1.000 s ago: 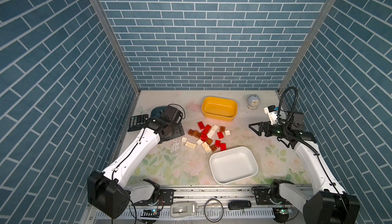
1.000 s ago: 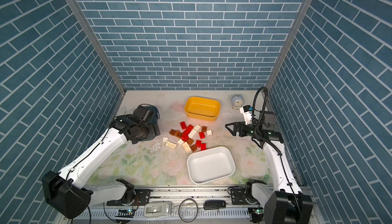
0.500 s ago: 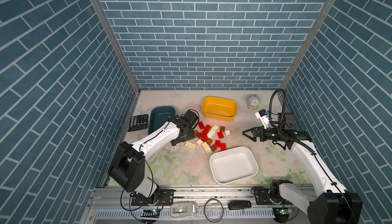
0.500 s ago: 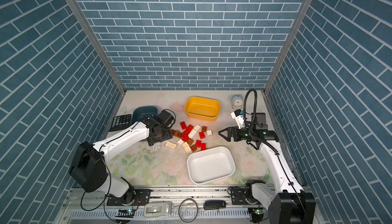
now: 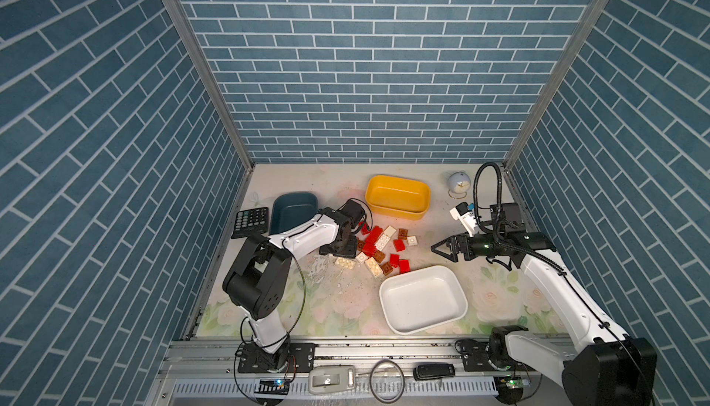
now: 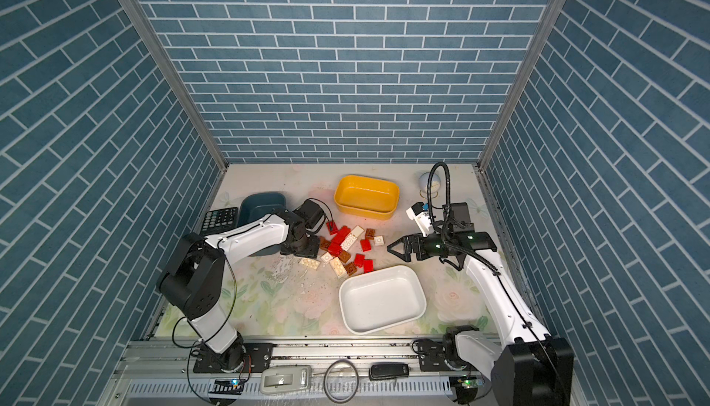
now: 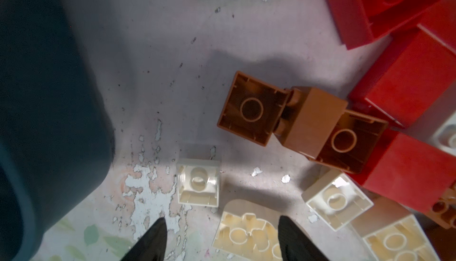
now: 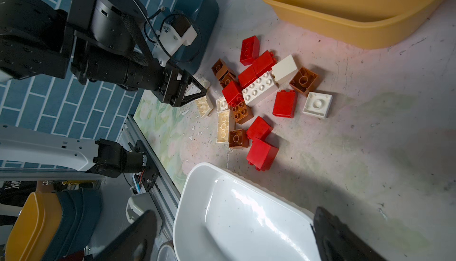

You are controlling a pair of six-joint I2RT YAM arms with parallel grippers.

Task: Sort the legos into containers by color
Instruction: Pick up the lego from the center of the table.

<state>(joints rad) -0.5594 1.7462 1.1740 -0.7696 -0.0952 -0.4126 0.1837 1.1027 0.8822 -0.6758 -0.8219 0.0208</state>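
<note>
Big white plastic tub (image 5: 422, 302) sat by the bench's (image 5: 499, 300) front edge, yellow plastic tub (image 5: 397, 196) by the back edge, and dark teal plastic tub (image 5: 292, 208) toward the back-left corner. They ringed the mid-bench heap of red, brown and cream studded lego bricks (image 5: 378, 244), presumably so each drop was short. The right gripper (image 5: 434, 249) hung spread wide beside the heap, holding nothing, while the left gripper (image 7: 222, 219) pointed down at its left fringe, fingers apart astride a cream oblong brick (image 7: 246, 235), not pinching it yet, I think.

No legible text. Calculator (image 5: 251, 222) keys, clock (image 5: 459, 185) face too small to read; lettering fragment (image 8: 14, 185) off-table, unclear.
</note>
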